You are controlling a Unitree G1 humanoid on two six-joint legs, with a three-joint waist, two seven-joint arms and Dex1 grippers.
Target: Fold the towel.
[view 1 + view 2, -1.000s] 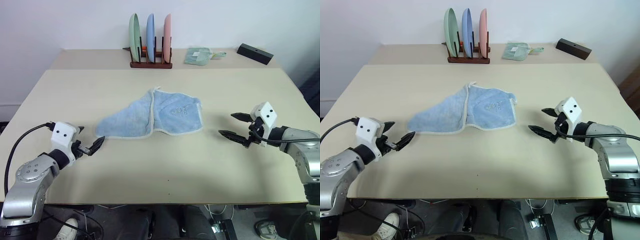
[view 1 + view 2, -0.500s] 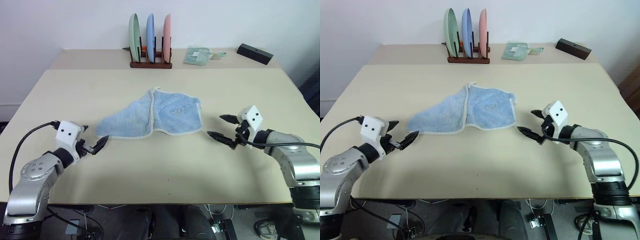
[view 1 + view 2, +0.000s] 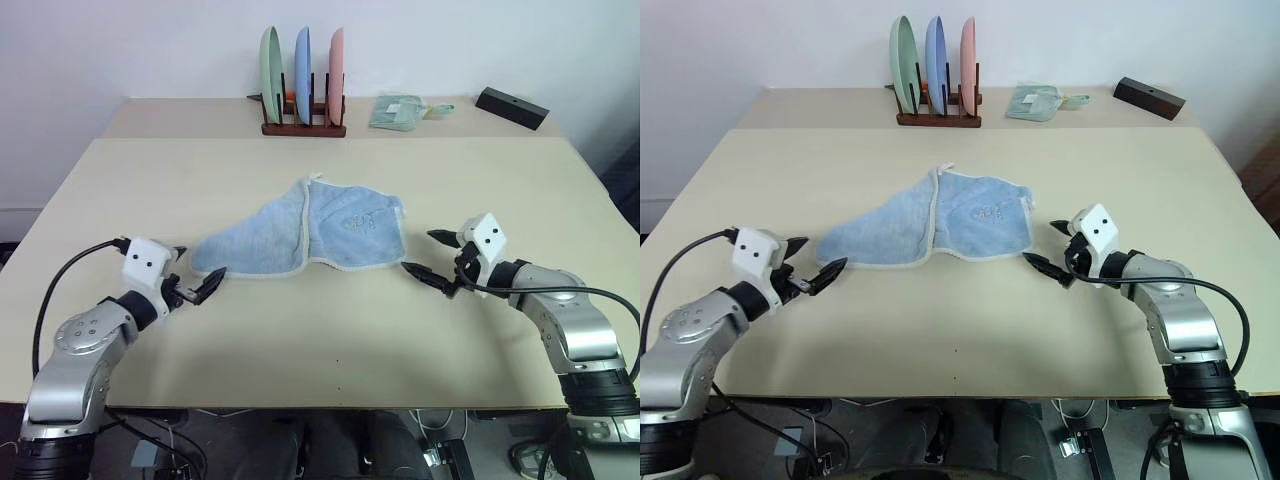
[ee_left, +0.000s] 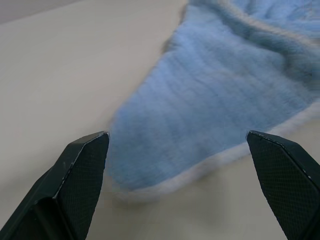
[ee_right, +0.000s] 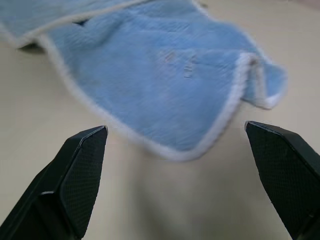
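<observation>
Between both arms' spread, empty fingers, the light blue fluffy terry towel (image 3: 310, 236) with whitish stitched edging is lying rumpled, partly folded over itself, on the beige counter (image 3: 330, 330); left fingers (image 3: 211, 285) and right fingers (image 3: 420, 272) are hovering just beside its corners.

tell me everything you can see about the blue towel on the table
The towel is light blue, fluffy terry cloth with whitish stitched edging. It lies loosely crumpled and partly doubled over near the middle of the beige table, one flap overlapping the rest, tapering to a rounded corner on the robot's left side. A faint embroidered mark shows on the right flap, and a small loop sticks up at its far edge. Nothing grips it: the open left gripper and open right gripper sit just off its two ends.
</observation>
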